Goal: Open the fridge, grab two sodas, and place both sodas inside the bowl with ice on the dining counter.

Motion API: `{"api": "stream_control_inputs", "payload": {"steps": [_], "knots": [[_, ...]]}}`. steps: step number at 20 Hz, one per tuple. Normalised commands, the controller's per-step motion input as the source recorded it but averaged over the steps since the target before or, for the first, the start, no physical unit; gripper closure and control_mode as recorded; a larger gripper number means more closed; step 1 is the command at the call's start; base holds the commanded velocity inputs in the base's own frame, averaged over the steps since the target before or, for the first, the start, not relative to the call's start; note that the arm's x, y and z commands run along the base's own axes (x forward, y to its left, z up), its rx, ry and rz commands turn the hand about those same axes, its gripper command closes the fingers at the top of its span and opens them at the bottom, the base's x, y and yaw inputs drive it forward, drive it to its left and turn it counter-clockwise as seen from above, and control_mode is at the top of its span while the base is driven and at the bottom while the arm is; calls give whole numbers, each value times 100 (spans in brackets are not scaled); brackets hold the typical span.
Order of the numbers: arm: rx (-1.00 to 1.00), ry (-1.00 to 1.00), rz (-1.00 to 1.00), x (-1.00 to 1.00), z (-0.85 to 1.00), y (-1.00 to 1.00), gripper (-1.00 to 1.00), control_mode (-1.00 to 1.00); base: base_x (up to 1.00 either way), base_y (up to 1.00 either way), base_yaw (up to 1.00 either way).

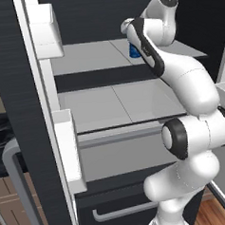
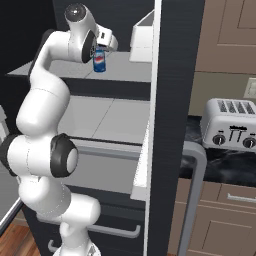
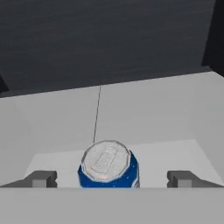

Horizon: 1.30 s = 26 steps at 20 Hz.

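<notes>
Above the upright blue can (image 3: pixel 109 165), tool (image 3: pixel 111 178) gapes wide, empty, on grey fridge shelf (image 3: pixel 144 118).

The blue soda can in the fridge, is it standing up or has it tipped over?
Upright. The blue can stands on the grey shelf; the hand view looks down on its round silver lid.

A silver toaster (image 2: pixel 229 131) sat on a dark marble bench (image 2: pixel 220 162) to the right, brown cabinets (image 2: pixel 227 35) above it and brown drawers (image 2: pixel 225 210) below. A beige wall (image 2: pixel 220 87) carried a pale outlet (image 2: pixel 250 88). Near the bottom, reddish wood floor (image 1: pixel 215 214) showed.
</notes>
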Motion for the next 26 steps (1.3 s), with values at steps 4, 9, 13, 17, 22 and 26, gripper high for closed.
{"api": "stream_control_inputs", "payload": {"steps": [4,9,13,17,22,26], "knots": [[0,10,0,19,-5,1,-100,-100,0,0,0],[-1,10,0,11,-20,3,-100,-100,0,0,0],[-1,7,0,2,-25,2,-100,-100,0,0,0],[0,4,0,3,-15,0,-100,-100,0,0,0],[0,3,0,6,-9,4,100,-100,0,0,0],[0,0,0,6,-9,6,100,-100,0,0,0]]}}
